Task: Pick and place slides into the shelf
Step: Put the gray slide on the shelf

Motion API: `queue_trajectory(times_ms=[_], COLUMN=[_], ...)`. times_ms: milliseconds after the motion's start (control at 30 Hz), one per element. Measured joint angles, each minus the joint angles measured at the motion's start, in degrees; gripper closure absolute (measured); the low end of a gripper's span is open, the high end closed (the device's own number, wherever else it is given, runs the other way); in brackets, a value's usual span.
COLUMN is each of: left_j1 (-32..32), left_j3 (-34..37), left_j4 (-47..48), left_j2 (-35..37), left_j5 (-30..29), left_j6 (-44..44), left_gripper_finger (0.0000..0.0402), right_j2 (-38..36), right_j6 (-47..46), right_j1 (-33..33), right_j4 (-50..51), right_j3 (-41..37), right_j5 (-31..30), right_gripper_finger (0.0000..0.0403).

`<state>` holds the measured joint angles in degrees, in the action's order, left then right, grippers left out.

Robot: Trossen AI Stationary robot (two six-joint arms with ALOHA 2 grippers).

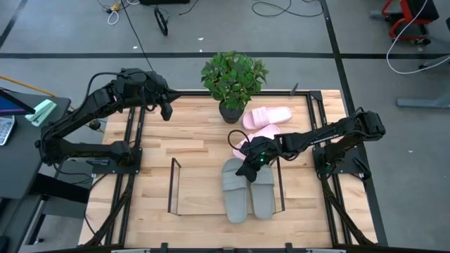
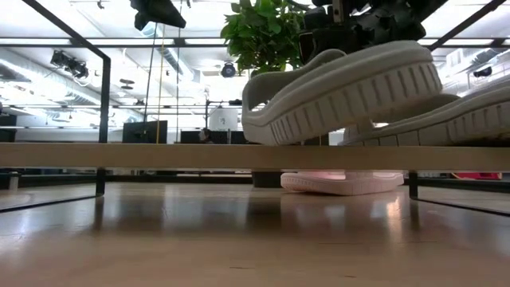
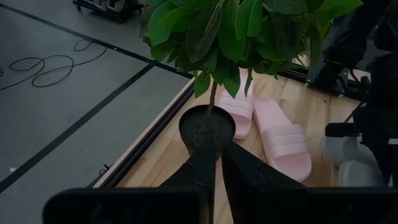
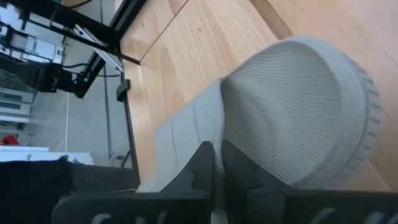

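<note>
Two grey slides lie side by side at the right end of the black wire shelf (image 1: pixel 173 184). My right gripper (image 1: pixel 249 166) is shut on the left grey slide (image 1: pixel 235 188) at the slides' far ends. In the low view that slide (image 2: pixel 343 92) is tilted with its ribbed sole showing, and the other grey slide (image 2: pixel 466 118) is beside it. Two pink slides (image 1: pixel 267 116) (image 1: pixel 254 138) lie flat on the table behind the shelf. My left gripper (image 1: pixel 167 110) hangs shut and empty over the table's far left part. My right gripper pinches the edge of the grey slide's ribbed strap (image 4: pixel 231 127) between its two fingers, beside the footbed (image 4: pixel 180 143). The fingers slant down from the table's far right. The slide is tilted, one end higher; whether its low end rests on the shelf I cannot tell.
A potted plant (image 1: pixel 233 76) stands at the table's far edge, close to the pink slides and in front of my left gripper (image 3: pixel 217 163). The shelf's left half (image 1: pixel 200 186) holds nothing. Black rails (image 1: pixel 133 140) edge the table.
</note>
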<state>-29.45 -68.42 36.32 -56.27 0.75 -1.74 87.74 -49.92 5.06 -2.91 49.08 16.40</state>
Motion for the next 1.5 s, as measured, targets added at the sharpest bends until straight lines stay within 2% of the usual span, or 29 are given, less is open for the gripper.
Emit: queue_trajectory(times_ms=[467, 833, 1200, 1500], left_j1=[0.0, 0.0, 0.0, 0.0], left_j3=[0.0, 0.0, 0.0, 0.0], left_j4=[0.0, 0.0, 0.0, -0.1], left_j2=[0.0, 0.0, 0.0, 0.0], left_j5=[0.0, 0.0, 0.0, 0.0], left_j6=[-0.1, -0.2, -0.5, -0.5], left_gripper_finger=[0.0383, 0.037, 0.0383, 0.0371], right_j2=[0.0, 0.0, 0.0, 0.0], right_j6=[5.6, 8.9, 11.7, 14.1], right_j1=[0.0, 0.0, 0.0, 0.0], right_j4=[2.7, 3.5, 4.5, 5.5], right_j3=[0.0, 0.0, 0.0, 0.0], right_j5=[-0.2, -1.2, -3.2, -4.3], right_gripper_finger=[0.0389, 0.0389, 0.0389, 0.0389])
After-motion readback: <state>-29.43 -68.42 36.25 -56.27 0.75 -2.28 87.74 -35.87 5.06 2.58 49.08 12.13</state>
